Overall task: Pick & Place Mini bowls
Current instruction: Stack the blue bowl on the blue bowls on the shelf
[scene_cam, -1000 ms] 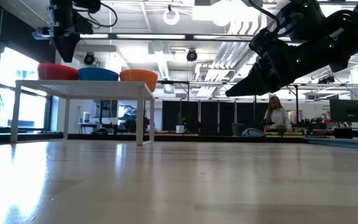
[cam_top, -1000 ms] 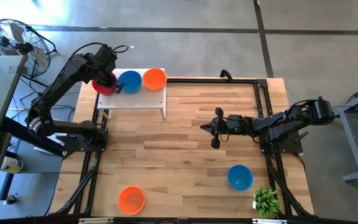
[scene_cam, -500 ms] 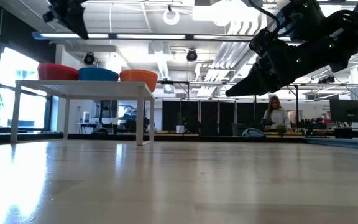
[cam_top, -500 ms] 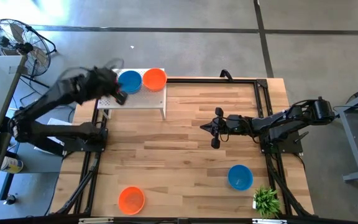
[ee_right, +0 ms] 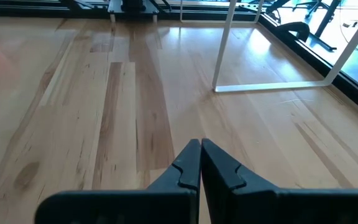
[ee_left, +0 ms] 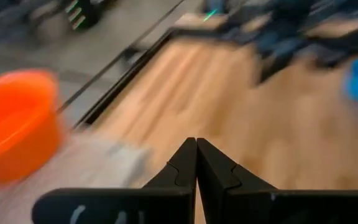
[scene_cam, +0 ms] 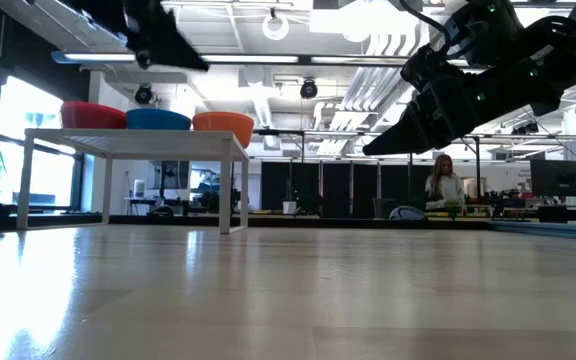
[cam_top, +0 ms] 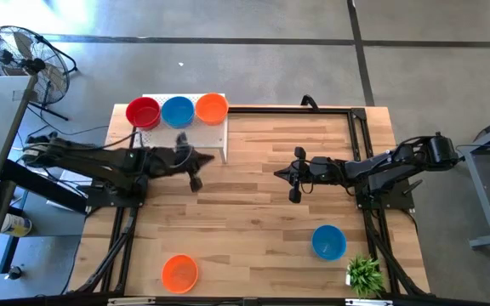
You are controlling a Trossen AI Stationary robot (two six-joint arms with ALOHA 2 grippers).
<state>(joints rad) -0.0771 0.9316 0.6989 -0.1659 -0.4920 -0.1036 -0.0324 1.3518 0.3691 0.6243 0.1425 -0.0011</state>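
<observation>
Bowls on the white stand (cam_top: 156,134)
Glossy red bowl (cam_top: 143,112), blue bowl (cam_top: 177,110), orange bowl (cam_top: 212,108) in a row; left gripper (cam_top: 193,164) and right gripper (cam_top: 289,173) pressed together, empty.

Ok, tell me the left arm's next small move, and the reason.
Probably bring the left pincer back to its rest pose over the table. Its fingers are shut with nothing between them, and the white stand already carries a red, a blue and an orange bowl.
</observation>
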